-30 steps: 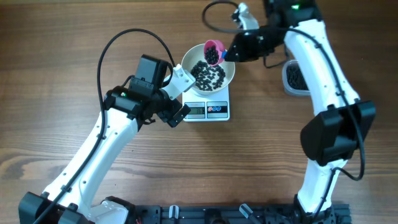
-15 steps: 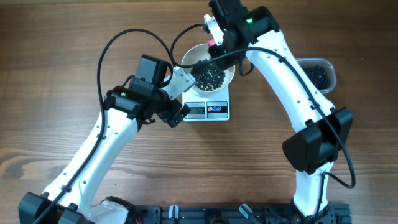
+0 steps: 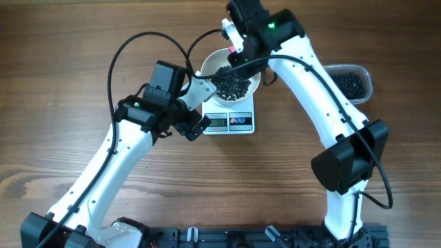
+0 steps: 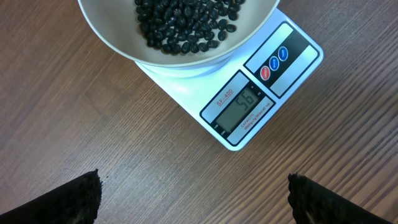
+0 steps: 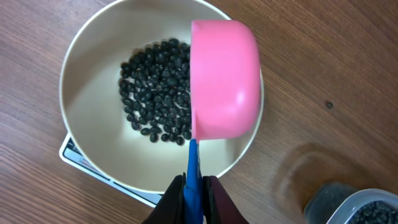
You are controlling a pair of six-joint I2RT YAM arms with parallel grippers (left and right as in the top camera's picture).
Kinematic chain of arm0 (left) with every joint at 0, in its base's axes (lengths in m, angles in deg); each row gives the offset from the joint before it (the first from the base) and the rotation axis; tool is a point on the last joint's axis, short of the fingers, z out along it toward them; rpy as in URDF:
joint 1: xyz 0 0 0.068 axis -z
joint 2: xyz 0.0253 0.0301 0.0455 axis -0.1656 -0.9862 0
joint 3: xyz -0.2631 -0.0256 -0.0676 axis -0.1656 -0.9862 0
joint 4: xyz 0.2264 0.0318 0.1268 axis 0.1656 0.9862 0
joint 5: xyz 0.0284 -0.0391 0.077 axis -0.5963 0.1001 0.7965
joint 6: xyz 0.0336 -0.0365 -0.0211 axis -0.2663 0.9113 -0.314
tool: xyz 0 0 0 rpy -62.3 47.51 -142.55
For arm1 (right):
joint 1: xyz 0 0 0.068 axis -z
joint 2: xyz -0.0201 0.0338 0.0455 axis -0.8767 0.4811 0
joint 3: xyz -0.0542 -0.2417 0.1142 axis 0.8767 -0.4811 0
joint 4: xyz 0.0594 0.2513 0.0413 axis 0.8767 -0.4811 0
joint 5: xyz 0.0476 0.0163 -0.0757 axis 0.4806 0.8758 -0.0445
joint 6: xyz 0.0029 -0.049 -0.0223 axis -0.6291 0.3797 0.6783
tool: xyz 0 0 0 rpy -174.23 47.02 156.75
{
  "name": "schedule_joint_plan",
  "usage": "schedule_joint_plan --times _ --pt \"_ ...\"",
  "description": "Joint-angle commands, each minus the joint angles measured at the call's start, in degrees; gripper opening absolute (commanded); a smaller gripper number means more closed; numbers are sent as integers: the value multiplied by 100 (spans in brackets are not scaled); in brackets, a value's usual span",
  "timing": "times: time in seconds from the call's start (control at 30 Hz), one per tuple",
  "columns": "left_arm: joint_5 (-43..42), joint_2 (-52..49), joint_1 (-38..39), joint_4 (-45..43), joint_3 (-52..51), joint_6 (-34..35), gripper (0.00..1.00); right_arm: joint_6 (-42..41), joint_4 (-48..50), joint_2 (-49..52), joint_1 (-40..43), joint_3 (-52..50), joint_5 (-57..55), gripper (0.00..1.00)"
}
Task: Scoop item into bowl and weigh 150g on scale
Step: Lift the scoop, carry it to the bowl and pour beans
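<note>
Wooden table point(image 3: 69, 69): right hand point(image 5: 194, 186) clamps scoop point(image 5: 224, 81), partly hiding bowl point(image 5: 93, 118); left hand point(image 4: 193, 202) apart.

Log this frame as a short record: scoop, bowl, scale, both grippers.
scoop: pink, tipped mouth-down over the bowl, blue handle clamped in the right gripper
bowl: white, sits on the scale, black beans inside
scale display: appears to read 56
left gripper: open, empty, near the scale
tub: clear, holds more black beans, apart from the scale
</note>
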Motion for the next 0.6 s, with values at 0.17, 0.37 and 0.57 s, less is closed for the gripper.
schedule_joint_plan --times 0.17,0.37,0.57 --pt "-90 48 -22 4 -20 -114 100 -68 35 33 -33 144 -225 4" --pt "-90 48 -22 4 -22 -114 100 -195 111 -74 223 146 289 4" --pt "-90 48 -22 4 -20 -114 100 -92 90 -173 118 146 323 4"
